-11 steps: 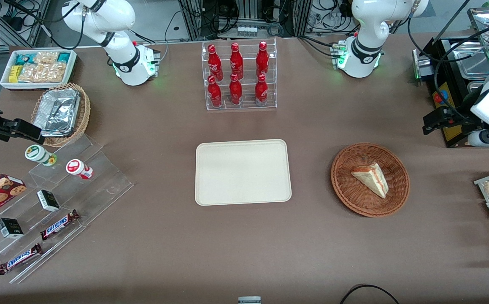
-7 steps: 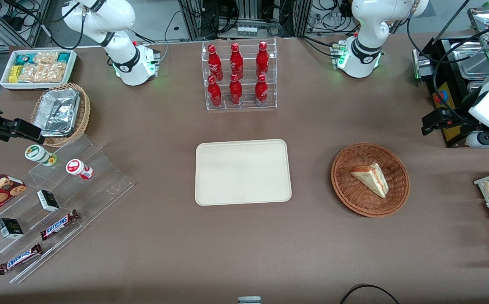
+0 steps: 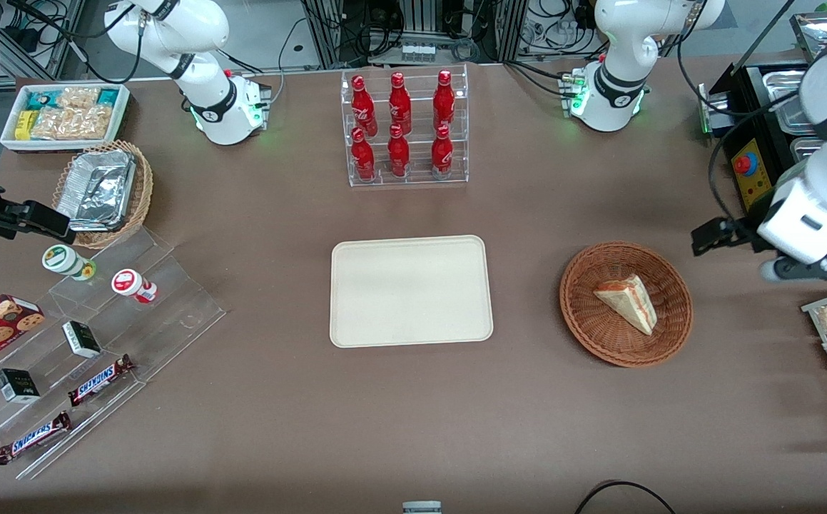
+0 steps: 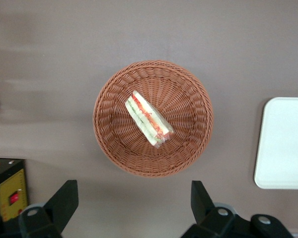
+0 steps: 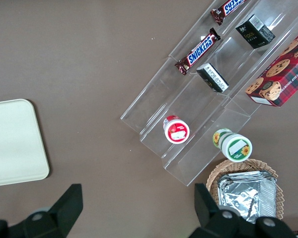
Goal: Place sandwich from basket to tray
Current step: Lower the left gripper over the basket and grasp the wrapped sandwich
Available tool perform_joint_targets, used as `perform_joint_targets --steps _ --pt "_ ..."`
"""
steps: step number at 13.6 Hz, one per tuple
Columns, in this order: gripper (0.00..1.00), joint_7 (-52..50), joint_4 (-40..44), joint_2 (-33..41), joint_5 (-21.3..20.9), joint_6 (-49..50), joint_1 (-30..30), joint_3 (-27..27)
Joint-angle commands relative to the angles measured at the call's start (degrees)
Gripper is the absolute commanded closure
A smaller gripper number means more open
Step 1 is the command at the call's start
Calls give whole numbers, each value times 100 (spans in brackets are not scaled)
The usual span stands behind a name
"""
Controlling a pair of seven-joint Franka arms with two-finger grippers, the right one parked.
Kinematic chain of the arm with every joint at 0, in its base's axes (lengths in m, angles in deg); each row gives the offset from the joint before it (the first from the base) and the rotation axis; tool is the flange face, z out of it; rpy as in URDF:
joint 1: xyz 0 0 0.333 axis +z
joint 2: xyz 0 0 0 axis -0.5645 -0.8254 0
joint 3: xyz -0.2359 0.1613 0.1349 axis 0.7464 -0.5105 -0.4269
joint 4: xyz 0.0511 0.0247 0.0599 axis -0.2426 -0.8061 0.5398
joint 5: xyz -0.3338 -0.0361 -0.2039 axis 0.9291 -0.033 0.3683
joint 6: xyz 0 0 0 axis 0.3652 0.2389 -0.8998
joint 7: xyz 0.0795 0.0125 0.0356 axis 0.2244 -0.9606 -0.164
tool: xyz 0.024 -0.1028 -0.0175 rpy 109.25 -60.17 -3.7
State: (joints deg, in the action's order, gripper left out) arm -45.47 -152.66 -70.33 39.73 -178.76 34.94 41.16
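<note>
In the front view the left arm has swung down and in over the last moments, from beside the black control box [image 3: 752, 168] toward the basket [image 3: 626, 305], and its gripper [image 3: 709, 235] now hangs above the table just outside the basket's rim, at the working arm's end; nothing else has moved. I take this as the approach before the pick, still early in the task. The sandwich [image 3: 626, 303] lies in the basket, point toward the camera, and the tray [image 3: 411, 291] sits bare, well apart toward the table's middle. Open table runs between basket and tray, so the carry looks unobstructed; the bottle rack [image 3: 406, 128] stands farther from the camera, clear of that path. In the left wrist view the fingers [image 4: 64, 201] are spread wide, holding nothing, with the basket [image 4: 153, 118] and sandwich [image 4: 148, 118] nearly centred ahead of them and a tray [image 4: 283, 144] corner showing. The basket's low wall seems the only edge to clear.
</note>
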Motion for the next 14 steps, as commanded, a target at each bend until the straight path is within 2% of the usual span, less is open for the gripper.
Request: perform_joint_targets --steps 1,3,5,10,14 --pt "0 -436 -700 76 -103 -816 -31 -11" --pt "0 -1085 -1288 76 -103 -1589 -39 -3" --pt "0 -1281 -1816 103 -103 -2161 -40 -11" --pt "0 -2474 -2810 32 -103 -3559 -188 6" --pt "0 -2696 -2908 -239 -103 -3841 -233 6"
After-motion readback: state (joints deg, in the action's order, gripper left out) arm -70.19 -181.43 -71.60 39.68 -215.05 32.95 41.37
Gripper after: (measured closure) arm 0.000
